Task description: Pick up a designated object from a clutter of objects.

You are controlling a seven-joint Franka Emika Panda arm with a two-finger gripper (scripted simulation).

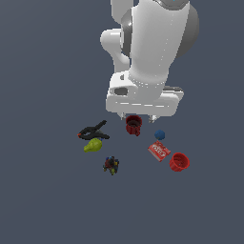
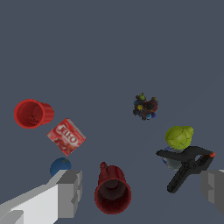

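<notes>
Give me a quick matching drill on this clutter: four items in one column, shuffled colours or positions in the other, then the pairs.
Items:
1. red cup
2. dark red mug
3. pear
4. blue ball

Descriptions:
A. yellow-green, touching the black clamp
B. farthest toward the exterior view's right
C. between the mug and the red box
D. just below the open gripper

Pairs: 1-B, 2-D, 3-A, 4-C

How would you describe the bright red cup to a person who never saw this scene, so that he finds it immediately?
Start at the white robot arm in the exterior view and go to that view's lower right, past the flat red box with white lettering. The small bright red tapered cup with ribbed sides lies beyond it, at the clutter's edge. Unlike the darker red mug, it has no handle.
</notes>
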